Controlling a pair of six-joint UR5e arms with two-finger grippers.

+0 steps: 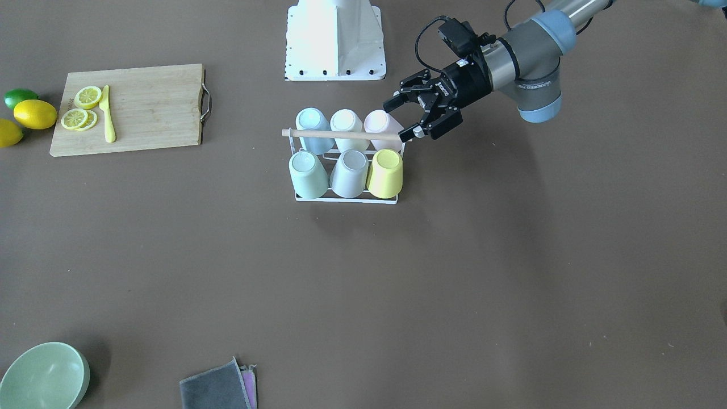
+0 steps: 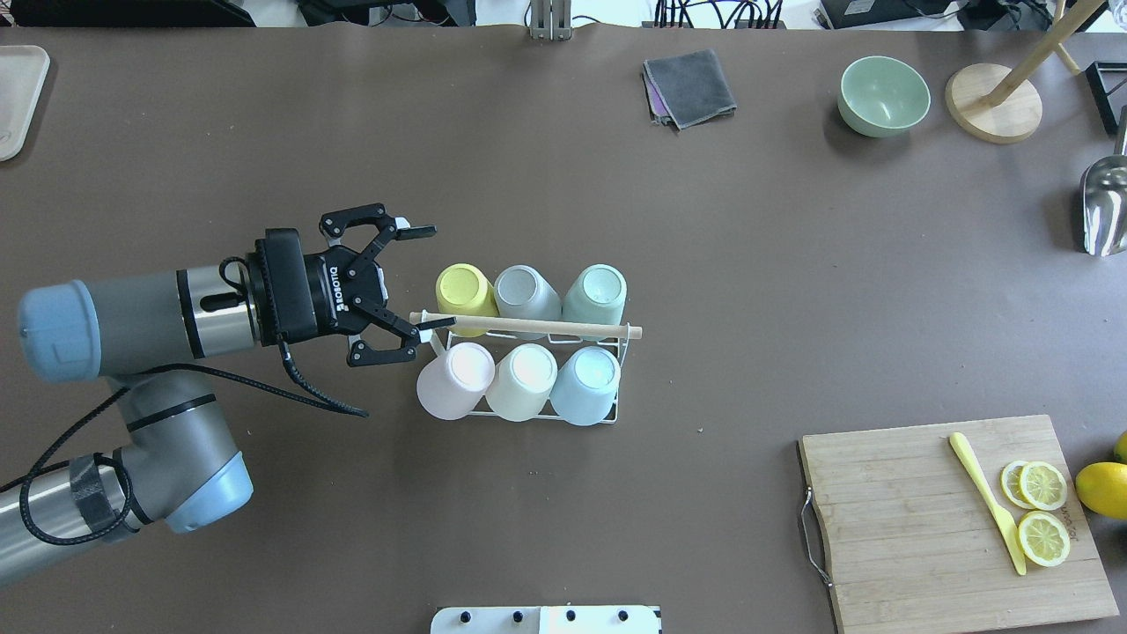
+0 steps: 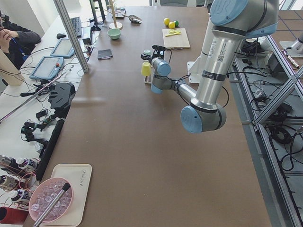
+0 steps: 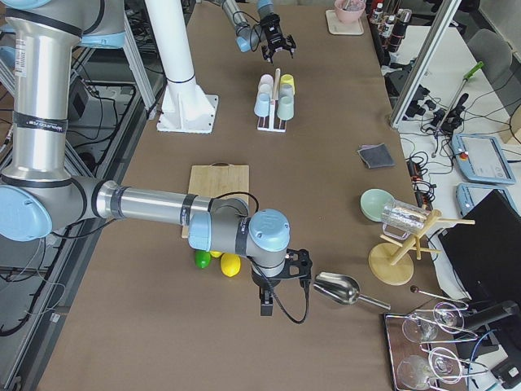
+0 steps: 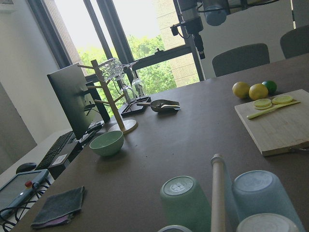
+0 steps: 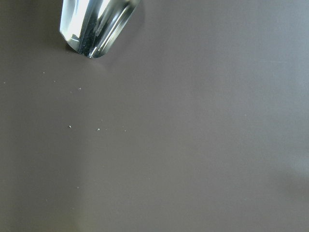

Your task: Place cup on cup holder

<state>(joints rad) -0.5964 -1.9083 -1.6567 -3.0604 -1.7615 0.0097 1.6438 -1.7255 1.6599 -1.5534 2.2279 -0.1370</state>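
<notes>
At the cup holder's [image 1: 341, 198] end, left gripper [image 2: 427, 278] is released, jaws spread wide, lower finger right at the tip of the rod handle [image 2: 528, 327]. Risk: a sideways sweep would hook the rod and drag or tip the rack, shedding cups. Right gripper [image 4: 265, 306] is open too. Count: six cups [image 2: 528, 383], all inverted on prongs, three per row; one holder; no loose cup visible.

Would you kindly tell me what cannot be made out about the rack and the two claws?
- Cup holder prongs: hidden under upturned cups, every view.
- Right claw: exterior right only, open.
- Left claw: open; contact with wooden rod unclear overhead, fingertip overlaps it.
</notes>
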